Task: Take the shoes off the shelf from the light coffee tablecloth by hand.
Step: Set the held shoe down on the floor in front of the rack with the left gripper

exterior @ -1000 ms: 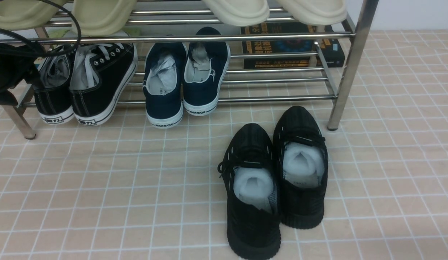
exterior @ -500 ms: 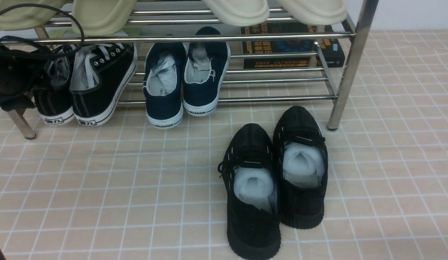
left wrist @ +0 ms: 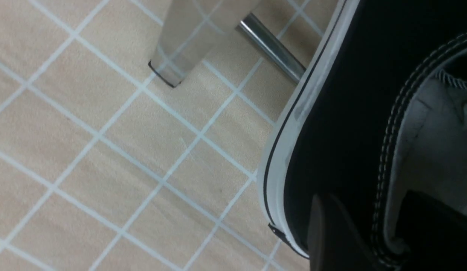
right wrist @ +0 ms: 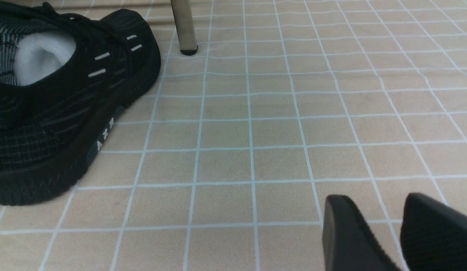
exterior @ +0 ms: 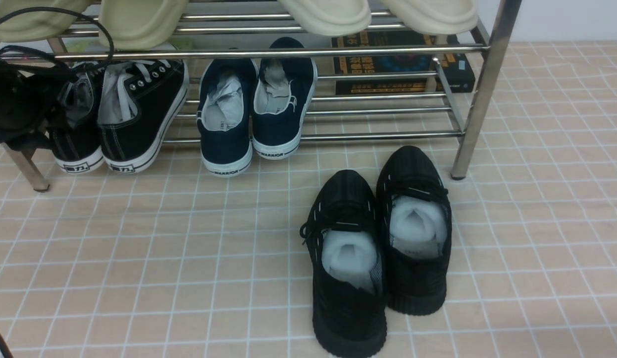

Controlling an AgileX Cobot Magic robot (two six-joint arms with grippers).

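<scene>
Black canvas shoes [exterior: 124, 114] with white rubber soles sit at the left end of the chrome-tube shelf's [exterior: 338, 51] bottom tier, above the gridded tablecloth [exterior: 139, 248]. The left gripper [left wrist: 365, 201] straddles the left shoe's stitched collar; whether it is clamped cannot be told. The right gripper [right wrist: 376, 197] is slightly parted and empty.

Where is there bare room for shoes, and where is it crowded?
Bare cloth in front of the canvas shoes and navy slip-ons, left of the black knit sneakers; more on their right. Crowded: the shelf's left end.
</scene>
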